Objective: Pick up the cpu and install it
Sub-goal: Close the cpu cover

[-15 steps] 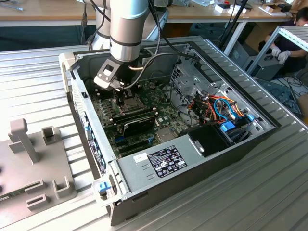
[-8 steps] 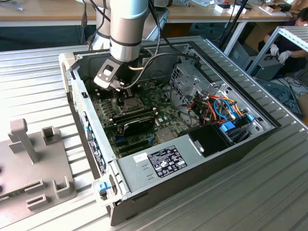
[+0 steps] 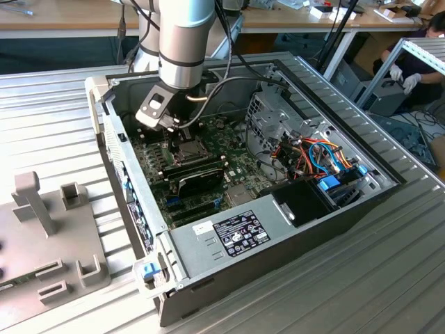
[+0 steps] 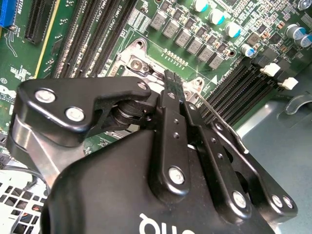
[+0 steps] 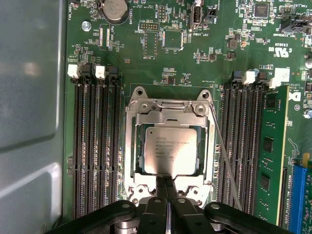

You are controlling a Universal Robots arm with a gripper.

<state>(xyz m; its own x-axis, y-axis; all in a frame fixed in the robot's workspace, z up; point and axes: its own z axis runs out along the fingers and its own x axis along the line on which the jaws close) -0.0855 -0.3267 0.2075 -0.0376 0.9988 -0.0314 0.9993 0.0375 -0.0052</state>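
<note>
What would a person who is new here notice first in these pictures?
In the exterior view, the grey robot arm reaches down into an open computer case on the slatted table. In the first wrist view, the silver cpu lies flat in its socket frame, with the shut gripper close by its edge.

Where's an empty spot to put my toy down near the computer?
The ribbed table is bare at the exterior view's lower right, beside the computer case, and at the upper left, between the case and the desk. Inside the case is crowded: the gripper sits by the cpu, with cables packed nearby.
</note>
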